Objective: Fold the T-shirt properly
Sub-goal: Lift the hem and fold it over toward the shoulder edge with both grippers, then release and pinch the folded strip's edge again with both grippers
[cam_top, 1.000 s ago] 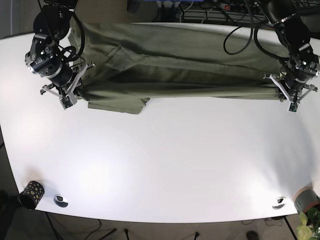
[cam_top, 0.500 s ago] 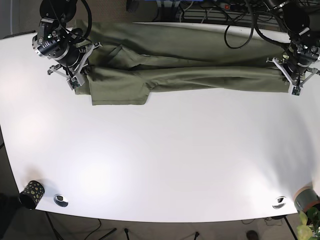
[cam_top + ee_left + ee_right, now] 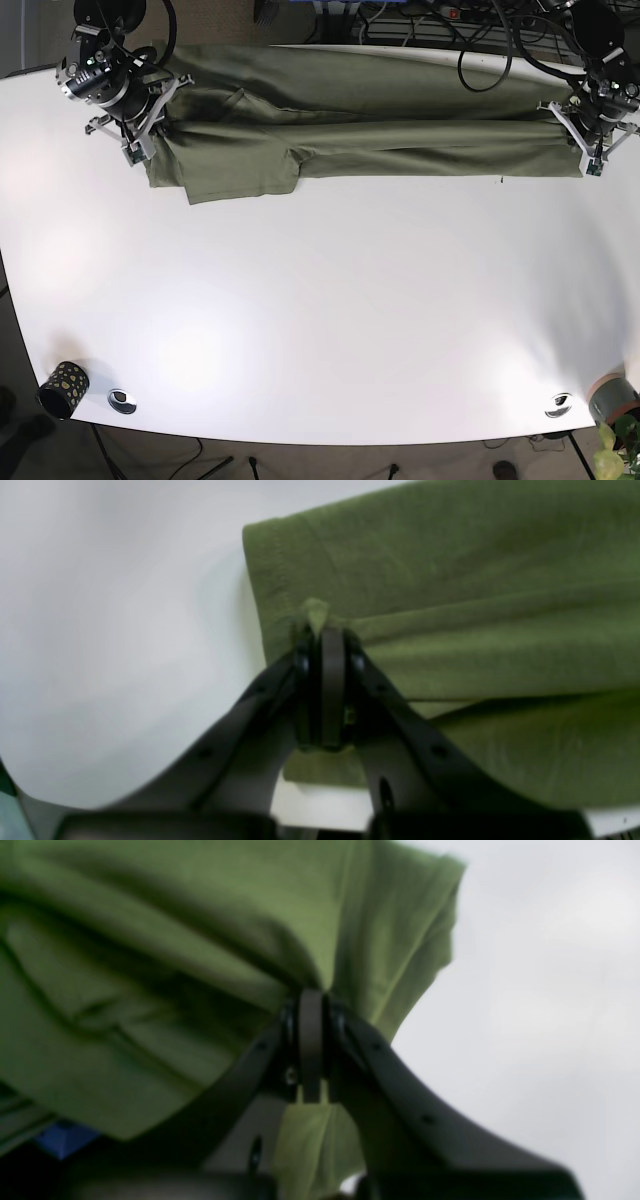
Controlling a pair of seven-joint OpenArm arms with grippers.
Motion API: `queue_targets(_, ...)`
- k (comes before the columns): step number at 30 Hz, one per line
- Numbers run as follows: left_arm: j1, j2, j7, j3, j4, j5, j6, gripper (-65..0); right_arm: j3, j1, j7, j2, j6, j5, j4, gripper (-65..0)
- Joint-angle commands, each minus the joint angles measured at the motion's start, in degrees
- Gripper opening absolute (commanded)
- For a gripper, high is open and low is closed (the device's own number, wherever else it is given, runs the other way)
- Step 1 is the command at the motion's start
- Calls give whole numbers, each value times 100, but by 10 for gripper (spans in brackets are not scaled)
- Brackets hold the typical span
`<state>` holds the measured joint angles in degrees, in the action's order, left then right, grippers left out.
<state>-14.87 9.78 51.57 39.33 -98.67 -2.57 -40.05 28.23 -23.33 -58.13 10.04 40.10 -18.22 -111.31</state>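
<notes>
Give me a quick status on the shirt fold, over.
Left tool and right tool both shut on the T-shirt. Shirt stretched along the table's far edge, one lengthwise fold made. Nothing in the way.

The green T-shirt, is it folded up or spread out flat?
Partly folded. The T-shirt lies as a long doubled strip across the table's far edge, one sleeve sticking out, each end pinched by the left pincer and right pincer.
</notes>
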Motion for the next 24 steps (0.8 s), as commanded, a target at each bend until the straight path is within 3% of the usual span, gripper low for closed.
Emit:
queue_targets(1, -108, 64, -27, 27, -98, 33, 5, -650, 39, -106, 59, 46, -10, -2, -100, -644)
queue_targets(4, -214, 64, -27, 1, -62, 24, 5, -650, 30, -185, 68, 37, -10, -2, -100, -644)
queue_targets(7, -223, 55, -27, 1, -62, 24, 5, -599, 39, -203, 77, 37, -10, 33, -91, -642)
queue_targets(10, -223, 55, -27, -8, -54, 24, 5, -482, 39, -185, 77, 37, -10, 42, 23, -642)
queue_targets(12, -223, 55, -27, -17, -54, 24, 5, -368, 39, -159, 77, 37, -10, 50, 102, -621)
queue_targets(14, -214, 81, -27, -87, -54, 24, 5, -264, 48, -159, 77, 46, -10, 24, 76, -544)
queue_targets(16, -205, 81, -27, -166, -80, 6, 5, -179, 91, -159, 85, 46, -10, -2, 58, -393)
queue_targets(20, -196, 64, -27, -149, -265, -11, 5, -185, 311, -150, 85, -86, -10, -213, -83, -166)
queue_targets(24, -152, 55, -27, -184, -555, -240, 5, -186, 513, -45, 85, -112, -10, -679, -83, -97)
